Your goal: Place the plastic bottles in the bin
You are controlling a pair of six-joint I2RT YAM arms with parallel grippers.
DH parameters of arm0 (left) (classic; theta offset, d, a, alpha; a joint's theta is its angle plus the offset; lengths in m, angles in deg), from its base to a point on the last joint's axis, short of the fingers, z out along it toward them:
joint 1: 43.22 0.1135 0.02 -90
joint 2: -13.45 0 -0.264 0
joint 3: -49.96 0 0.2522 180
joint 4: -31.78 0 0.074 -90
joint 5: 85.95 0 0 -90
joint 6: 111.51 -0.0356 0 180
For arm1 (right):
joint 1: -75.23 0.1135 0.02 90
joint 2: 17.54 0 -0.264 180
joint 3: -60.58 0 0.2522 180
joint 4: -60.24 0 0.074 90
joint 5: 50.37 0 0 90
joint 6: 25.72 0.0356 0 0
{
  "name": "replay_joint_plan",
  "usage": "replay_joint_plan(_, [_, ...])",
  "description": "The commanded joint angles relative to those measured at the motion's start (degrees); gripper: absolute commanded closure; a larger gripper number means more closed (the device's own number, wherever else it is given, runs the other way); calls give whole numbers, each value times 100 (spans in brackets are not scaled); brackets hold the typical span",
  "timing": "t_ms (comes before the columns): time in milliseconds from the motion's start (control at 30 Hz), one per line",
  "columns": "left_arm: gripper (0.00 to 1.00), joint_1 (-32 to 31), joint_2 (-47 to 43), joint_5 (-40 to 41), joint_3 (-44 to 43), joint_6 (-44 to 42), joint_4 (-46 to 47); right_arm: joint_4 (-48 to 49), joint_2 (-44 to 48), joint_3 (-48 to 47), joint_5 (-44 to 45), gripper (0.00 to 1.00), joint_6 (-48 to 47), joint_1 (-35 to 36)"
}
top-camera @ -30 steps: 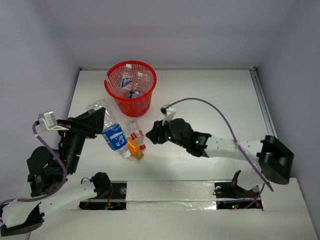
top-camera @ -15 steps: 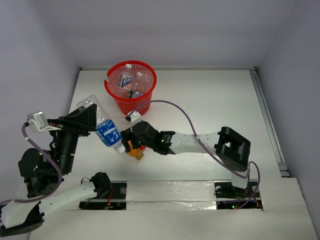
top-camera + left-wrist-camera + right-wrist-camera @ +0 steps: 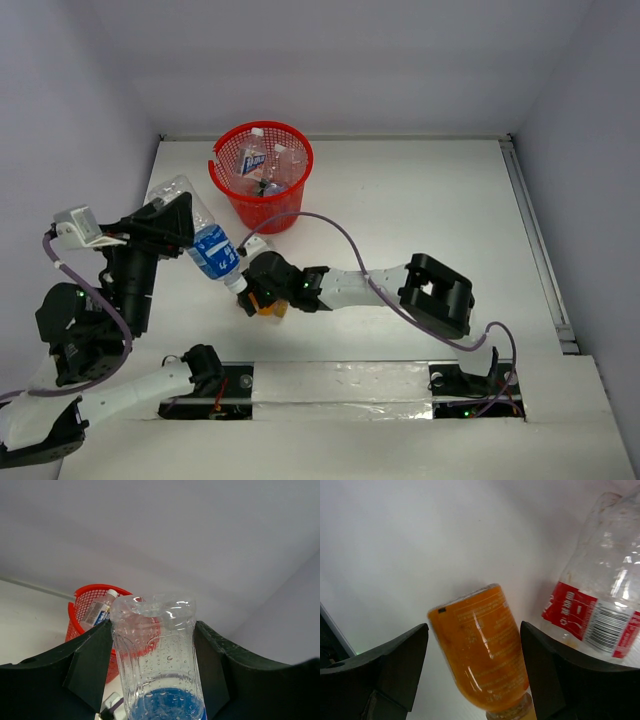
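My left gripper (image 3: 183, 224) is shut on a clear bottle with a blue label (image 3: 212, 252) and holds it tilted in the air, cap down, left of the red mesh bin (image 3: 266, 211). In the left wrist view the bottle (image 3: 155, 650) fills the gap between the fingers, with the bin (image 3: 82, 601) behind it. My right gripper (image 3: 256, 296) is open and straddles the squat orange bottle (image 3: 482, 650) lying on the table, with a gap on one side. A clear bottle with a red-white label (image 3: 592, 607) lies beside it. Several bottles (image 3: 255, 160) lie in the bin.
The white table (image 3: 420, 200) is walled at the back and sides. The right arm's purple cable (image 3: 340, 245) loops over the table's middle. The right arm stretches leftwards across the near part of the table.
My left gripper has lifted the blue-label bottle up and to the left. My right arm has swung left, and its open jaws now stand around the orange bottle.
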Motion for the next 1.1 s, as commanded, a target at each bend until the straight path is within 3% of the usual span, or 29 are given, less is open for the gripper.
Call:
replay_joint_plan(0, [64,-15,406,137,-284,-397,426,-47,-123,-341,-136,21,-134,132])
replay_joint_plan(167, [64,-15,995,225,-626,-905,656,-231,-281,-420,-215,14,-160,132])
replay_joint_plan(367, [64,55,2041,331,-1259,-1548,937,-293,-307,-377,-338,13,-222,185])
replay_joint_plan(433, [64,456,2383,26,-1504,-1593,859,-310,-290,-341,-400,13,-239,185])
replay_joint_plan(500, [65,940,2699,-423,-1663,-1391,684,-328,-246,-289,-400,19,-231,238])
replay_joint_plan(533, [66,1569,2814,-1034,-1794,-1086,448,-328,-228,-262,-383,21,-222,238])
replay_joint_plan(600, [66,2135,3156,-1618,-1892,-794,331,-162,-123,-140,-348,34,-152,238])
replay_joint_plan(667, [66,2400,3342,-1612,-1822,-775,453,-65,96,62,-330,47,-99,238])
replay_joint_plan(733, [67,2699,3693,-1812,-1892,-732,516,286,385,212,-260,53,-11,238])
replay_joint_plan(867, [68,3560,4203,-2508,-2094,-108,621,638,843,537,-154,57,50,238])
replay_joint_plan(1067, [69,4062,4977,-2070,-2499,-291,972,990,1546,959,-66,58,112,291])
